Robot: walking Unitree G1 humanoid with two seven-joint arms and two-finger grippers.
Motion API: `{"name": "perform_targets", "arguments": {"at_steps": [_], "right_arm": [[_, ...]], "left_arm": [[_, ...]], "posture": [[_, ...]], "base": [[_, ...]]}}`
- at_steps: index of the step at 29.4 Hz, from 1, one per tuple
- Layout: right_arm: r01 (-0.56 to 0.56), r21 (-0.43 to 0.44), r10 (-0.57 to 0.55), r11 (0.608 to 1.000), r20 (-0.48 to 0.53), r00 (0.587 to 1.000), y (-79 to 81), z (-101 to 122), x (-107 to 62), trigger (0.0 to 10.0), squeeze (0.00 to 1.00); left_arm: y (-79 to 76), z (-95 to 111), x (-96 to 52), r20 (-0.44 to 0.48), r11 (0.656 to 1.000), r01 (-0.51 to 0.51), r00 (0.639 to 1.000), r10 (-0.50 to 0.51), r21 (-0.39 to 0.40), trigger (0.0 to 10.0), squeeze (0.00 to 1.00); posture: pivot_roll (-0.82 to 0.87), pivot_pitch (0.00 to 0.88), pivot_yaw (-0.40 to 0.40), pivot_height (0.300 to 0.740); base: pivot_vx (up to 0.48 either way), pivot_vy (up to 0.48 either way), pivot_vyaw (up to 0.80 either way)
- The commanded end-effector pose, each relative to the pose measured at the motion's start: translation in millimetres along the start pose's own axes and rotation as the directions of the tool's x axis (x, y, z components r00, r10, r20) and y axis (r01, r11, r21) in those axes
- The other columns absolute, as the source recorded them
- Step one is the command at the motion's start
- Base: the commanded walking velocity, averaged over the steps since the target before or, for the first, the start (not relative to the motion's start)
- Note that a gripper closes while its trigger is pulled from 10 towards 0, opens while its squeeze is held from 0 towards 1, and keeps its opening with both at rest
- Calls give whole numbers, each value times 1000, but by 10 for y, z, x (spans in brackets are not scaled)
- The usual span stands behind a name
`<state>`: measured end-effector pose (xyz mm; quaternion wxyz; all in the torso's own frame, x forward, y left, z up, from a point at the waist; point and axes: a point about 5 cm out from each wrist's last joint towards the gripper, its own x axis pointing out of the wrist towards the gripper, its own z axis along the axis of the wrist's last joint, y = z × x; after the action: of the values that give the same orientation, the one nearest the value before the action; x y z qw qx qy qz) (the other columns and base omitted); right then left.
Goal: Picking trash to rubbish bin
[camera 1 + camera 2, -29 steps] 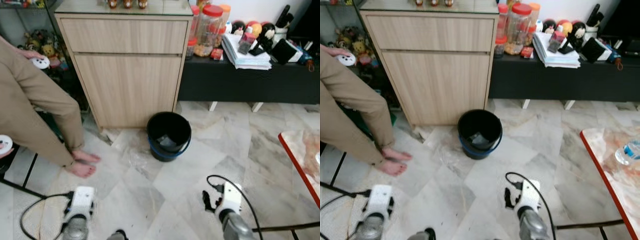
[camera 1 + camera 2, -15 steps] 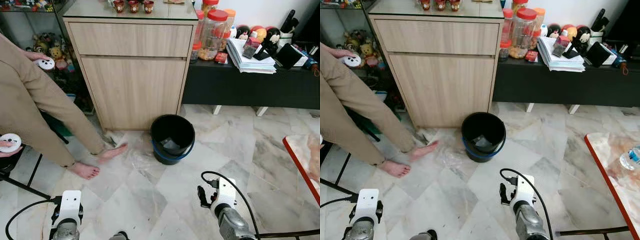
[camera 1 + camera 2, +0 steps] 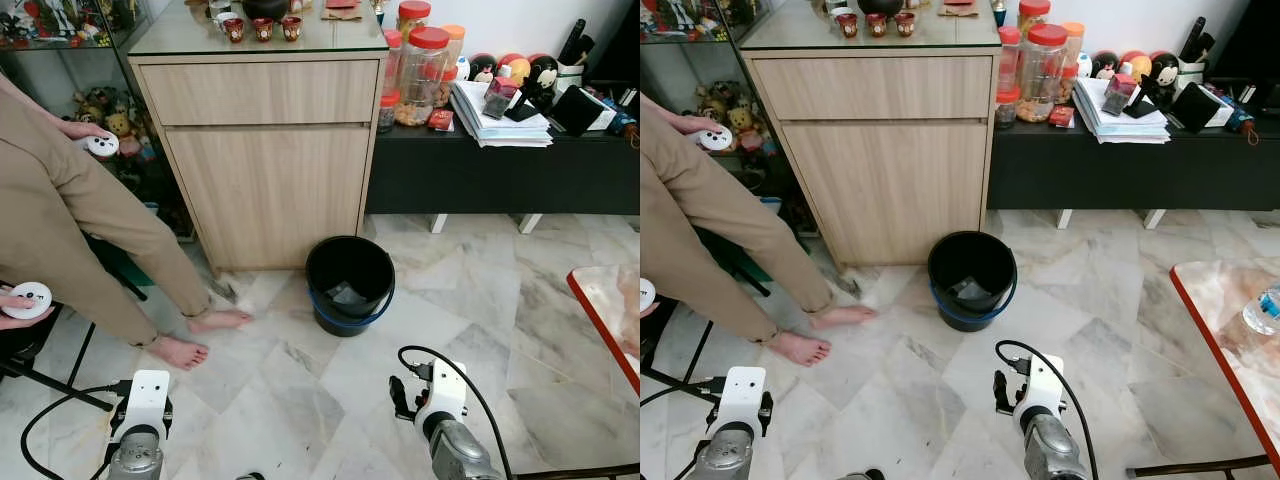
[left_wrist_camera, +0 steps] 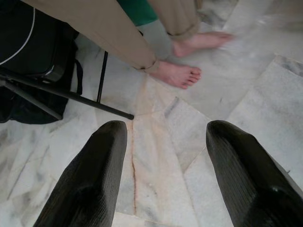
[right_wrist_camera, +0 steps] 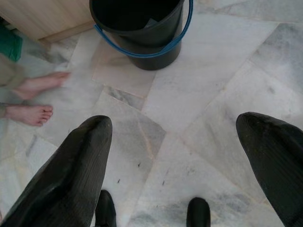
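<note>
The pale grey-veined marble tile floor (image 3: pixel 480 300) carried a round black plastic bucket with a blue handle (image 3: pixel 349 284). Just behind the bucket stood a light wooden cabinet (image 3: pixel 265 150); beside the bucket, a person's two bare feet (image 3: pixel 200 335) rested on the tiles.

Both arms hung low, pointing down at floor. Left hand (image 4: pixel 163 179) empty, fingers spread apart. Right hand (image 5: pixel 177 175) empty, fingers wide apart.
</note>
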<state>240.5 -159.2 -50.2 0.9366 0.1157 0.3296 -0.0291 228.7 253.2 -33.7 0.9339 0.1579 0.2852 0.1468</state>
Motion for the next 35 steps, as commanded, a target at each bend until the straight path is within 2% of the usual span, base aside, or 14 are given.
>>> {"name": "perform_targets", "arguments": {"at_steps": [1,11,23,35], "right_arm": [[12,5,-12,1000,-17,1000,-30,-61,-21,10000,0],[14,-8,-15,1000,-18,1000,-70,-65,-29,10000,0],[40,23,-40,999,-9,999,-86,-64,-31,10000,0],[53,26,-52,998,-17,998,-106,-89,-42,10000,0]], "left_arm": [[41,-111,-40,-20,999,10,1000,-9,37,10000,0],[-20,-245,-114,-52,999,30,998,-28,41,10000,0],[-63,-183,-92,-31,994,71,997,-69,85,10000,0],[-88,-93,-51,-17,994,76,997,-75,83,10000,0]], "posture": [[115,71,-1,740],[110,76,-5,740],[111,104,26,740],[114,92,29,740]], "base": [[0,0,0],[0,0,0],[0,0,0],[0,0,0]]}}
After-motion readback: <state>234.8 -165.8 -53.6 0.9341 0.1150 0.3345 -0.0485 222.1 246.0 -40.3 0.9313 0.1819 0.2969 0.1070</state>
